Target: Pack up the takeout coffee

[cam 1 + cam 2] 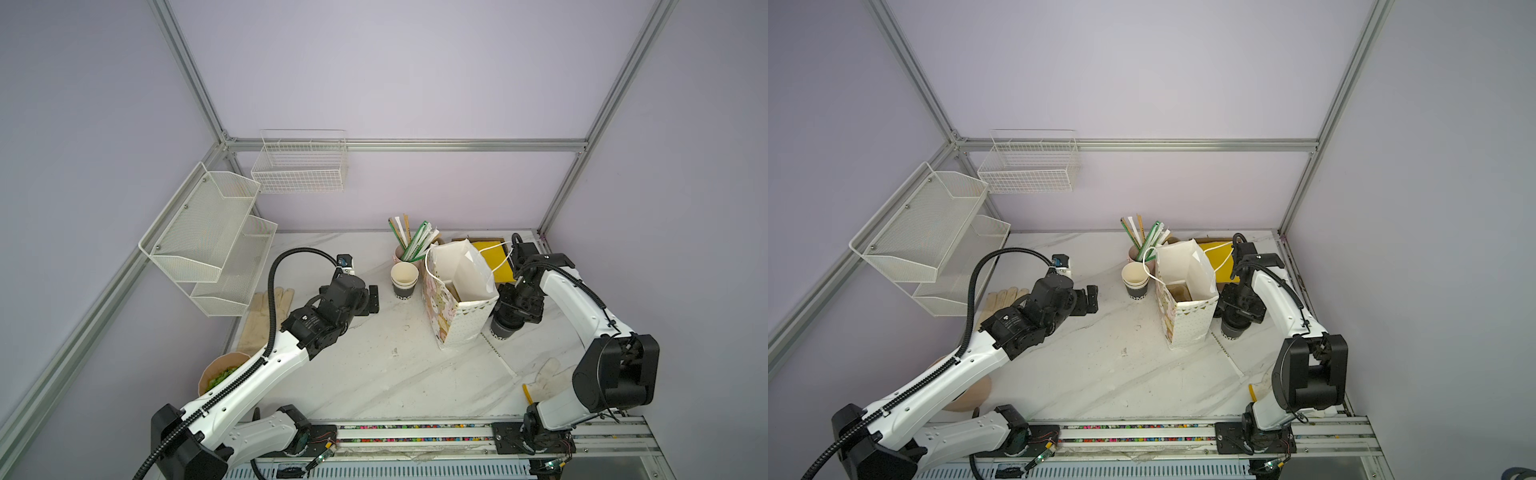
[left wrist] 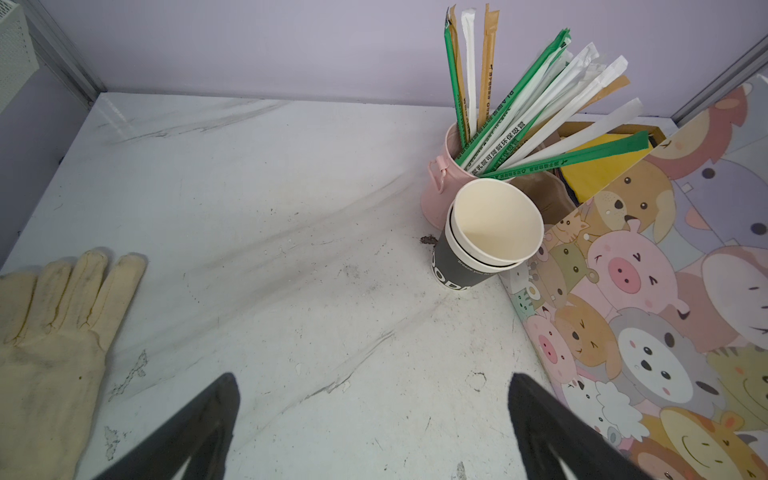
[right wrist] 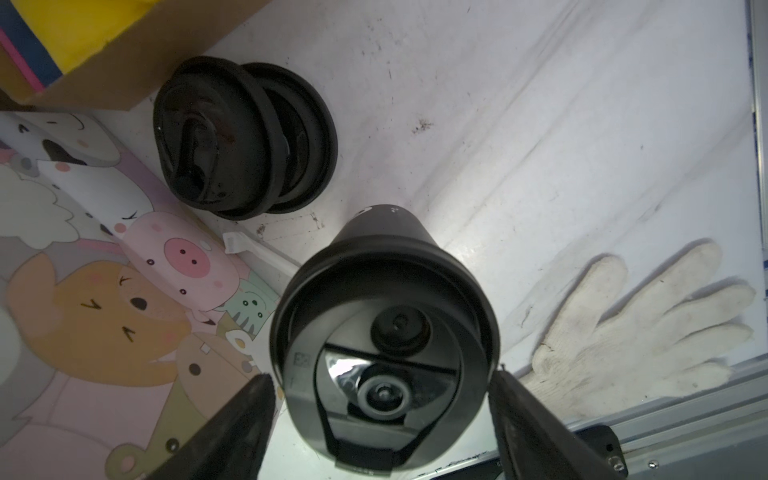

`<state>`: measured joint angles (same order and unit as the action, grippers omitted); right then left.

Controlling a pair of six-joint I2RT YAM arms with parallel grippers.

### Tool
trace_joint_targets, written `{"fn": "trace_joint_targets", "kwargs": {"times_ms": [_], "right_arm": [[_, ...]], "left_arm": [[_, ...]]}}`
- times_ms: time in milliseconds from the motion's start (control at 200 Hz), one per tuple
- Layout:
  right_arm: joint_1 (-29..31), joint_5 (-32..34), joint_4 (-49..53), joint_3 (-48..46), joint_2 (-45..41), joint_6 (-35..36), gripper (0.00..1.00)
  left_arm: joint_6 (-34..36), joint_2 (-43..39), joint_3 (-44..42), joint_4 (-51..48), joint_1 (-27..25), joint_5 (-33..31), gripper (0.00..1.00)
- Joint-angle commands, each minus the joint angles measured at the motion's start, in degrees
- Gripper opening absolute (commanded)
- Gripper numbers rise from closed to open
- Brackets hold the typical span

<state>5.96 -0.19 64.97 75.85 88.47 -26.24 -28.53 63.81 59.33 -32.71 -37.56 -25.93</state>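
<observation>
Takeout coffee cup (image 1: 500,331), lidded, upright right of centre in both top views, just beside paper bag (image 1: 469,328). Right gripper (image 3: 382,376) jaws apart, straddling lid (image 3: 386,316). Left gripper (image 2: 373,376) spread, empty. Suggest: clamp wall below lid, keep upright, clear bag rim.

Desk (image 1: 1121,374): patterned paper bag (image 1: 1187,324) stands upright, mouth open. Stack of cups (image 1: 1135,282) just left of it; pink straw cup (image 1: 1139,251) behind the stack. Left gripper (image 1: 1090,300) clear of the stack. Right gripper (image 1: 1239,313) directly over the takeout coffee (image 1: 1232,331), right of the bag.
</observation>
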Motion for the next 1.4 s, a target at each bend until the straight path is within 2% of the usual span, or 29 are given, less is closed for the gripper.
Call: {"fn": "trace_joint_targets", "kwargs": {"times_ms": [0, 140, 330, 460, 575, 620, 705, 925, 1215, 1395], "right_arm": [[0.6, 1.3, 0.3, -1.0, -0.2, 0.6, 0.87], [0.6, 0.6, 0.7, -0.8, -1.5, 0.5, 0.97], [0.6, 2.7, 1.0, -1.1, -4.4, -0.2, 0.97], [0.6, -0.3, -0.3, -2.9, -5.2, 1.8, 0.90], [0.6, -0.5, -0.3, -3.8, -5.3, 2.0, 0.90], [0.6, 0.3, -0.5, -3.8, -5.2, 2.0, 0.95], [0.6, 0.0, -1.0, -3.6, -4.5, 2.8, 0.96], [0.6, 0.6, -1.4, -2.0, -2.0, 3.2, 0.85], [0.6, 1.5, -2.0, -1.7, -1.1, 3.4, 0.77], [0.6, 1.6, -1.8, -1.1, -1.6, 3.5, 0.79]], "left_arm": [[-1.0, -0.4, 3.4, 0.1, 0.2, 0.3, 1.00], [-1.1, -0.3, 3.4, 0.1, 0.2, 0.3, 1.00], [-1.0, -0.1, 3.4, 0.1, 0.3, 0.0, 1.00], [-1.1, 0.3, 3.4, 0.1, 0.2, 0.0, 1.00], [-1.1, 0.5, 3.4, 0.0, 0.2, -0.1, 1.00], [-1.1, 0.5, 3.4, 0.0, 0.3, -0.2, 1.00], [-1.0, 0.5, 3.4, 0.0, 0.3, -0.3, 1.00], [-1.2, 0.7, 3.4, 0.0, 0.3, -0.3, 1.00], [-1.3, 1.0, 3.4, -0.1, 0.3, -0.5, 1.00], [-1.3, 1.3, 3.4, -0.2, 0.3, -0.4, 1.00]]}}
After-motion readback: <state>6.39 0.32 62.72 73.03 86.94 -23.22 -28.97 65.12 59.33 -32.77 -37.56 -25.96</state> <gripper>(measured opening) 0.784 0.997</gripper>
